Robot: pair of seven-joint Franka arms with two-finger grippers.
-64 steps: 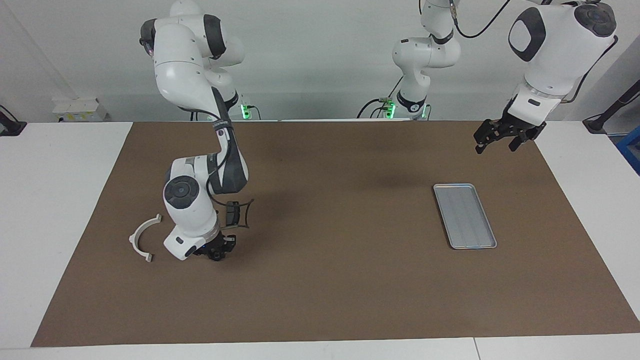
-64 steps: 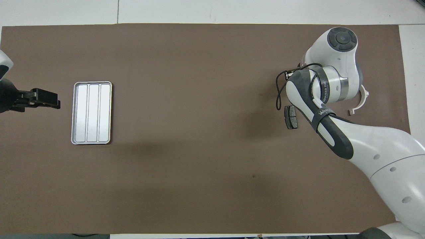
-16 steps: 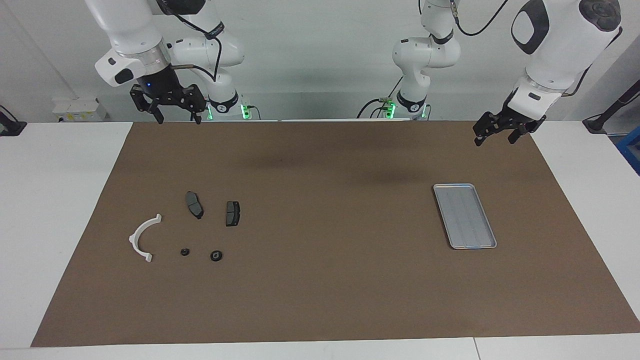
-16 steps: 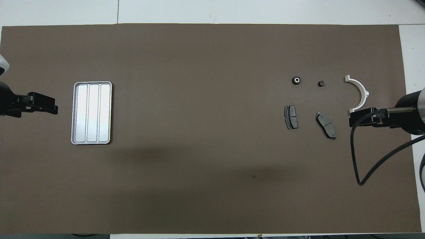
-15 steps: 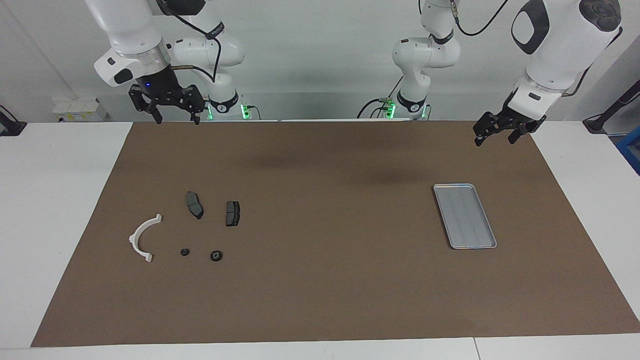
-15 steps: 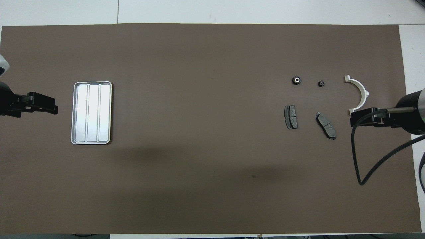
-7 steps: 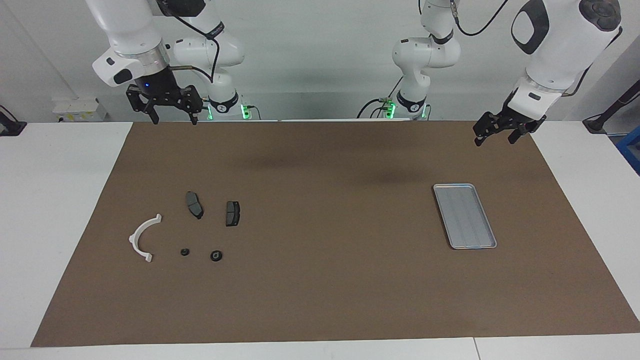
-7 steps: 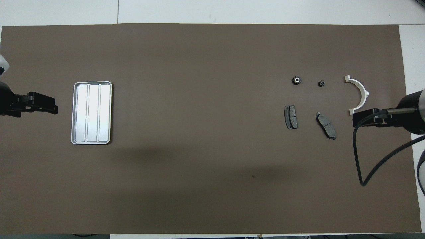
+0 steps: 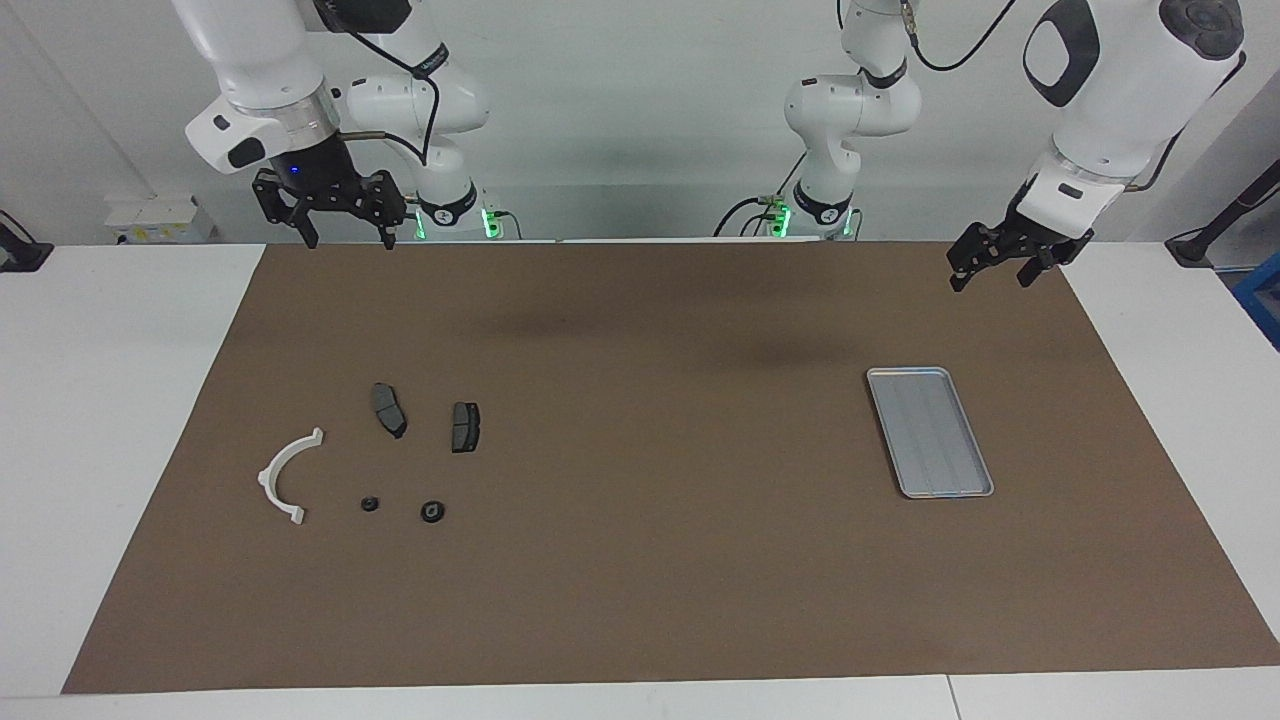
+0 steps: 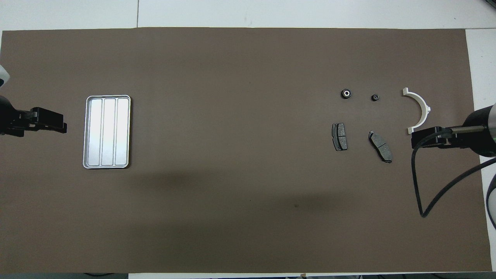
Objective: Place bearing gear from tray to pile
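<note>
The silver tray [image 9: 930, 430] lies on the brown mat toward the left arm's end, with nothing in it; it also shows in the overhead view [image 10: 107, 131]. The pile is toward the right arm's end: a white half-ring bracket [image 9: 285, 475], two dark brake pads [image 9: 388, 408] [image 9: 465, 426], a black bearing gear [image 9: 432, 511] with a light centre [image 10: 345, 93], and a smaller black round part [image 9: 370, 504]. My right gripper [image 9: 348, 238] is open and empty, raised high over the mat. My left gripper [image 9: 988, 278] is open and empty, raised near the tray.
The brown mat [image 9: 650, 560] covers most of the white table. The right arm's black cable [image 10: 420, 186] hangs over the mat at that arm's end. The wide stretch of mat between tray and pile holds nothing.
4.3 s ago my right gripper was low at the pile; it has since risen and drawn back, leaving the bearing gear on the mat. In the last second almost nothing moved.
</note>
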